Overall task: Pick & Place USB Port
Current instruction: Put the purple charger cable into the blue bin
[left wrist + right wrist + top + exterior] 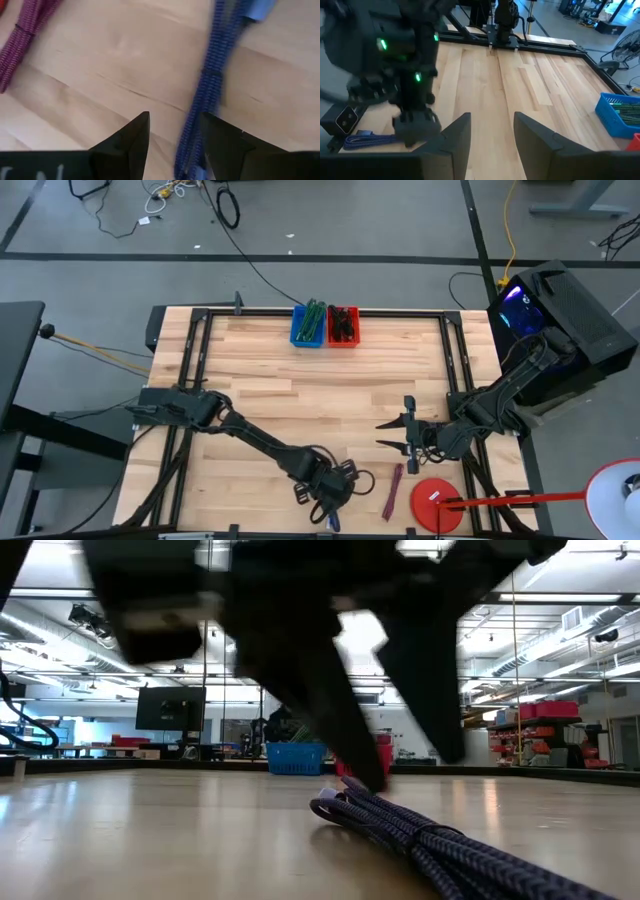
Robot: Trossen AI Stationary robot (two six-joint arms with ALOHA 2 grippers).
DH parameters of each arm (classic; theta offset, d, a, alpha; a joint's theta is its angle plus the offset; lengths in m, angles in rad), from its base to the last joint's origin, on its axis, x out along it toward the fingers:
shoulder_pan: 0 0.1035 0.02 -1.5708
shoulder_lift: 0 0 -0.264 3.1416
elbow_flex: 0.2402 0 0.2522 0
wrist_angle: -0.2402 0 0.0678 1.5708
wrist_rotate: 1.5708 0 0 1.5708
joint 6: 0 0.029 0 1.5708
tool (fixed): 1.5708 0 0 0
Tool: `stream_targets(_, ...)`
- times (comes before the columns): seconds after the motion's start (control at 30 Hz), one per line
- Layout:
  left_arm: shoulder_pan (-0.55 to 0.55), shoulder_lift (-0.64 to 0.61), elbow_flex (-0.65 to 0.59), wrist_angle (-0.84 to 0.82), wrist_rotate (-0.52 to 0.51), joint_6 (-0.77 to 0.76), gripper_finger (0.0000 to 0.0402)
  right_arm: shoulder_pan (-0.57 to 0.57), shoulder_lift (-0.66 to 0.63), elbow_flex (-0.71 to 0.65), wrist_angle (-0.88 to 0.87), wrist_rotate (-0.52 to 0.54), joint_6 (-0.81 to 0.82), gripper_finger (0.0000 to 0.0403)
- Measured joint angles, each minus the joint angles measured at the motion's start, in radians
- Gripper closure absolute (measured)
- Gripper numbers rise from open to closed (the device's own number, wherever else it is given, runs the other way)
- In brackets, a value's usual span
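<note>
Cables, one blue (207, 95), one purple (393, 491), two bins (325, 326)

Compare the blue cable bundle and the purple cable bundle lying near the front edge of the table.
The blue cable bundle is blue, the purple cable bundle purplish-red. The blue one lies directly under the left gripper, beside one of its open fingers; the purple one lies free, off to the side, nearer the red disc. Both are braided cables folded into straight bundles, resting flat on the wooden table.
</note>
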Motion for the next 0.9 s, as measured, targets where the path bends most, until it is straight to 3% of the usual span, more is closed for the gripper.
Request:
stream_targets(0.2,0.011,0.036,0.003,-0.018,0.065,0.001,0.0223,0.000,0.000,0.000,0.000,0.000,0.000,0.0253)
stream_targets(0.6,0.017,0.049,0.003,-0.006,0.081,-0.017,0.0232,0.000,0.000,0.000,-0.001,0.001,-0.011,0.0253)
stream_targets(0.7,0.025,0.055,0.002,-0.013,0.094,-0.050,0.0276,0.000,0.000,0.000,-0.001,0.001,-0.011,0.0253)
stream_targets(0.83,0.028,0.056,0.001,-0.018,0.121,-0.065,0.0379,0.000,0.000,0.000,-0.001,0.001,-0.012,0.0253)
stream_targets(0.9,0.031,0.057,0.001,-0.015,0.123,-0.085,0.0387,0.000,0.000,0.000,-0.001,0.001,-0.012,0.0253)
